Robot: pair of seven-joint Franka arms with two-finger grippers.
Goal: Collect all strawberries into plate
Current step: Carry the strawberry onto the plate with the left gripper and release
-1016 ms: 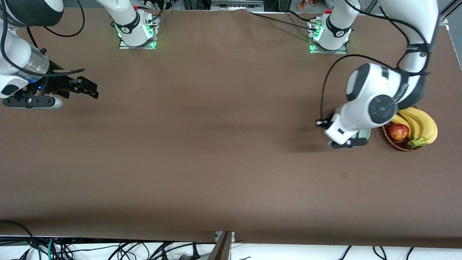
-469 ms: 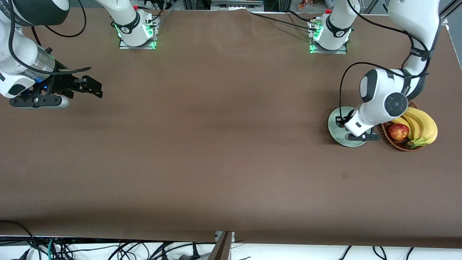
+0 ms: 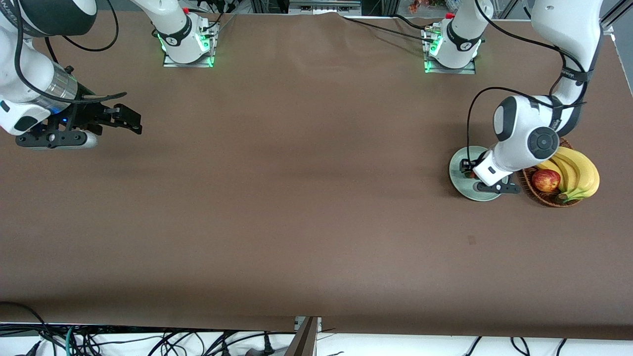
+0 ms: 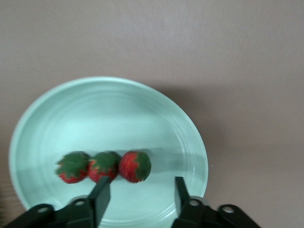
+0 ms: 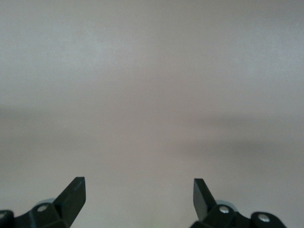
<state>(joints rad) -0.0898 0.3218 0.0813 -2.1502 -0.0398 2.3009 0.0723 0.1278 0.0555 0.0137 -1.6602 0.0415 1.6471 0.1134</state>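
The pale mint-green plate (image 3: 457, 174) lies near the left arm's end of the table, beside the basket. In the left wrist view three strawberries lie in a row in the plate (image 4: 99, 102): one (image 4: 72, 167), a second (image 4: 104, 165) and a third (image 4: 136, 166), touching each other. My left gripper (image 3: 467, 168) hovers low over the plate, open and empty (image 4: 141, 194). In the front view the wrist hides most of the berries. My right gripper (image 3: 129, 121) waits open and empty over bare table at the right arm's end (image 5: 137, 192).
A brown wicker basket (image 3: 531, 190) with a red-yellow apple (image 3: 545, 180) and bananas (image 3: 578, 173) stands beside the plate, toward the left arm's end. The brown table (image 3: 296, 198) stretches between the arms.
The left arm has moved toward the basket and down over the plate. The right gripper has shifted slightly toward the table's middle.
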